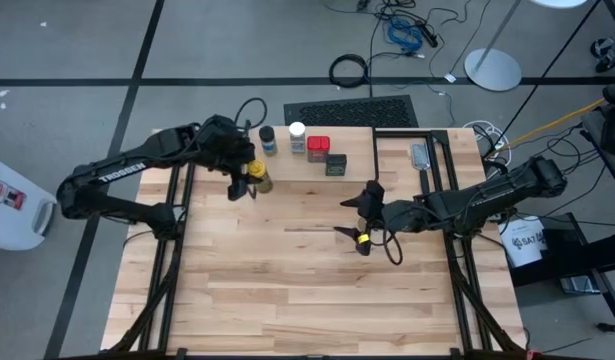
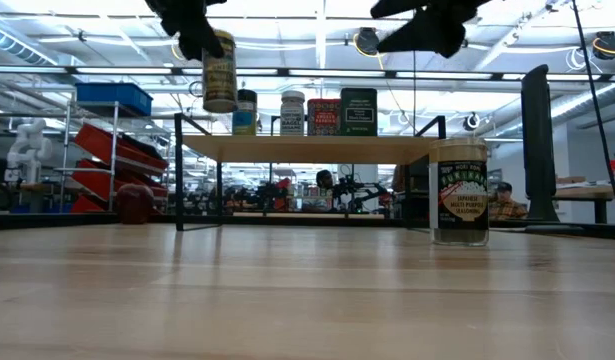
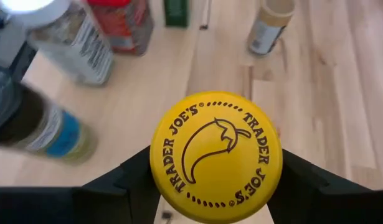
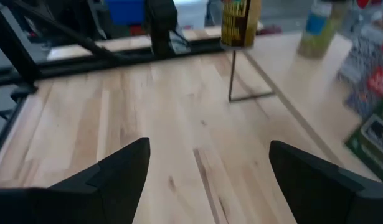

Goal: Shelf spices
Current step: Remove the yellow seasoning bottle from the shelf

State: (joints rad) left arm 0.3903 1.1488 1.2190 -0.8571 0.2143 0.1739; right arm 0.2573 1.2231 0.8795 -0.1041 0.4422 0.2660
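Note:
My left gripper (image 1: 243, 176) is shut on a yellow-topped spice jar (image 2: 219, 72), which hangs above the left end of the shelf (image 2: 317, 148). On the shelf's wood top stand a dark jar with a blue label (image 2: 246, 112), a white-capped jar (image 2: 292, 112), a red square tin (image 2: 323, 117) and a dark green tin (image 2: 358, 111). A tan-topped jar (image 2: 459, 190) stands on its base on the table in front of the shelf's right end. My right gripper (image 4: 207, 168) hovers open above that jar (image 1: 364, 241), with nothing between its fingers. My left gripper pinches the jar at its top, one finger (image 3: 119, 180) on each side just under the yellow lid (image 3: 216, 152). The fingers slant down from above and from the table's left. The jar hangs below them, nearly upright and clear of the shelf and the table.
A small dark-red round object (image 2: 135, 203) lies on the table left of the shelf. A grey flat thing (image 1: 419, 155) lies inside a thin black frame right of the shelf. The near half of the wooden tabletop (image 1: 317, 300) is bare.

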